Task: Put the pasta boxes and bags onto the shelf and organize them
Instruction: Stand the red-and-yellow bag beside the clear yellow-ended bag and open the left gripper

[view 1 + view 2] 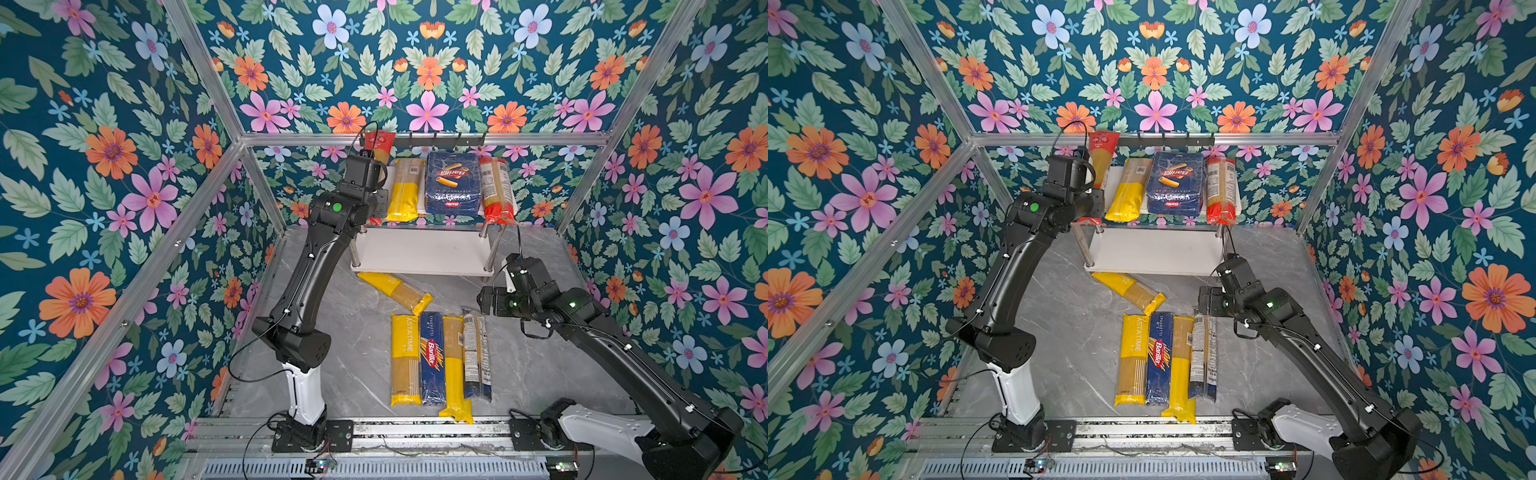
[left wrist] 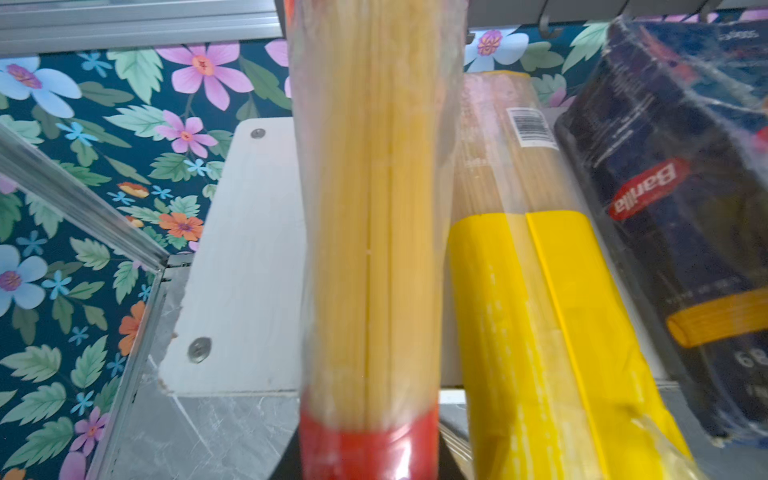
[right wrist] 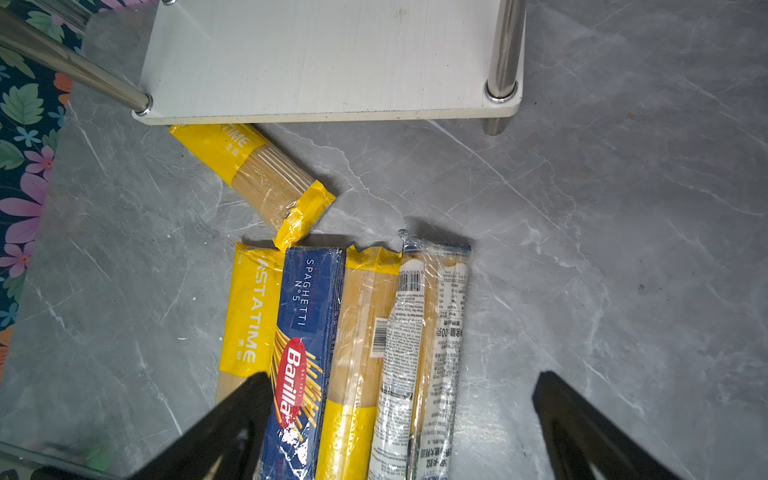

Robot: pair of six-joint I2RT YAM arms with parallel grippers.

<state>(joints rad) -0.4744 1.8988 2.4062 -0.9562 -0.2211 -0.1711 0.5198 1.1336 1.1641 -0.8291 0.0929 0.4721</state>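
Observation:
My left gripper (image 2: 370, 453) is shut on the near red end of a clear red-ended spaghetti bag (image 1: 380, 145) (image 2: 374, 208). The bag hangs tilted over the left end of the shelf's top board (image 2: 249, 249). On that board lie a yellow-ended bag (image 1: 403, 191), the wide Barilla rigatoni pack (image 1: 453, 183) and another red-ended bag (image 1: 496, 191). The lower board (image 1: 419, 249) (image 3: 332, 62) is bare. On the table lie an angled yellow bag (image 1: 395, 291) and a row: a yellow bag (image 1: 405, 361), the Barilla spaghetti box (image 3: 303, 332), a yellow bag (image 1: 455, 370) and dark-ended bags (image 1: 476, 357). My right gripper (image 3: 401, 374) hovers open above that row.
A black hook rail (image 1: 436, 139) runs along the frame just behind the shelf's top. Floral walls with aluminium posts (image 1: 257, 195) close in both sides and the back. The arms' mounting rail (image 1: 415, 432) lines the grey marble table's front edge.

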